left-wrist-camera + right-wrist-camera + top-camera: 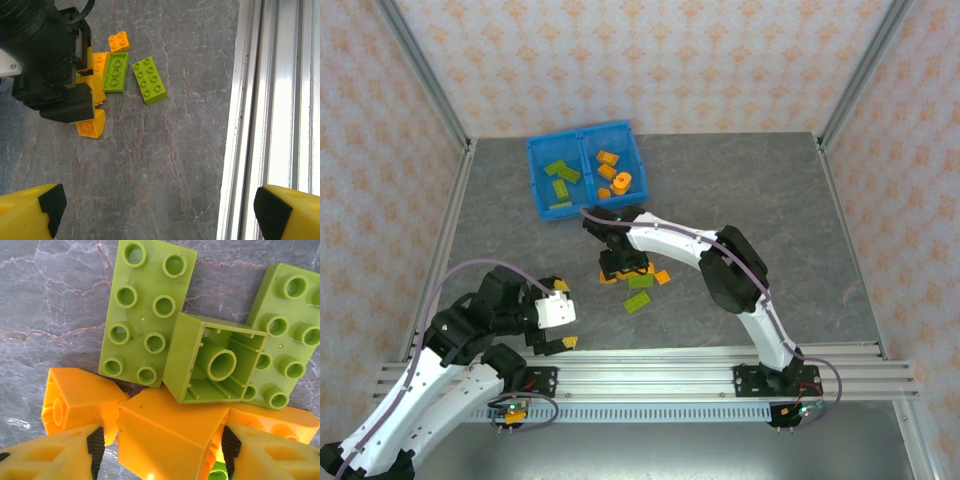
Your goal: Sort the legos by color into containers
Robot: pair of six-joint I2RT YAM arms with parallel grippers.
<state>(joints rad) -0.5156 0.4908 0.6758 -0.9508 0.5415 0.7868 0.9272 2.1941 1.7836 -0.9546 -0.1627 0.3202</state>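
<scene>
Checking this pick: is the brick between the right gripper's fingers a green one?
No, the brick between the right gripper's fingers is orange; the green bricks lie just beyond it.

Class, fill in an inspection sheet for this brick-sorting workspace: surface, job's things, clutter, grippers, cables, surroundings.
Surface: grey marbled table.
Job's things: blue tray holds green bricks in its left compartment and orange bricks in its right; loose bricks of both colours lie mid-table.
Clutter: nothing seen.
Grippers: left gripper open, above the table beside the rail; right gripper straddles an orange brick, grip unclear.
Cables: purple cables run along both arms.
Surroundings: patterned walls, aluminium frame.
</scene>
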